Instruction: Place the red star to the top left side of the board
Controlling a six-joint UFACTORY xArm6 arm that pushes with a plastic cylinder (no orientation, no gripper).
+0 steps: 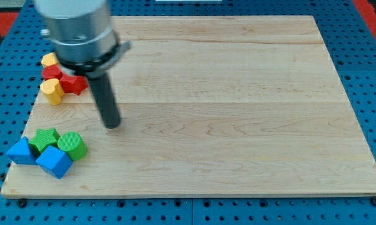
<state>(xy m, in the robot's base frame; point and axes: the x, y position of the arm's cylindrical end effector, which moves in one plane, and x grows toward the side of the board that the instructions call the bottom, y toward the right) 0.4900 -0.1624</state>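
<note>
The red star (74,84) lies near the board's left edge, in a tight cluster with a yellow block (52,91) to its left, a red block (52,73) above-left and another yellow block (49,60) at the top of the cluster. My tip (113,124) rests on the wooden board (238,112), below and to the right of the red star, apart from it. The arm's grey body (79,31) hides part of the board's upper left.
At the lower left sits a second cluster: a green star (45,139), a green cylinder (71,145), a blue cube (54,162) and a blue triangular block (20,152). A blue pegboard surrounds the board.
</note>
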